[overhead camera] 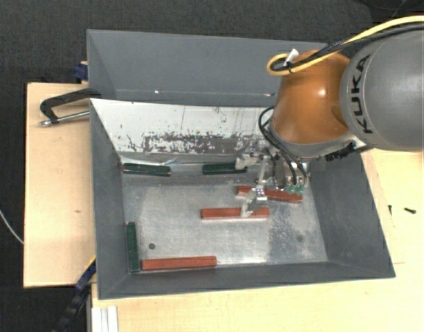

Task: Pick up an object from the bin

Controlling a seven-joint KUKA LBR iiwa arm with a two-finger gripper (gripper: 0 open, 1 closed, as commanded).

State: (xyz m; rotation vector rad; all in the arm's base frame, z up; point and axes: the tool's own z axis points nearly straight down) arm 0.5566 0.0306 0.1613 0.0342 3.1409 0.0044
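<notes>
1. gripper point(259, 198) low over the bin's point(350, 213) right middle; how far open, and any hold, cannot tell.
2. three red: short red bar point(284, 196) beneath, middle red bar point(225, 214) just beside, long red bar point(178, 262) at front.
3. three green: back-left green bar point(146, 169), back-middle green bar point(220, 168), front-left green bar point(131, 246).

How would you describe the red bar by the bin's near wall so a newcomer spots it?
Start at the grey bin, at its near wall along the view's bottom. A long red bar lies flat there, left of centre. Unlike the two red bars near the gripper, it ends beside a green bar, forming an L.
</notes>
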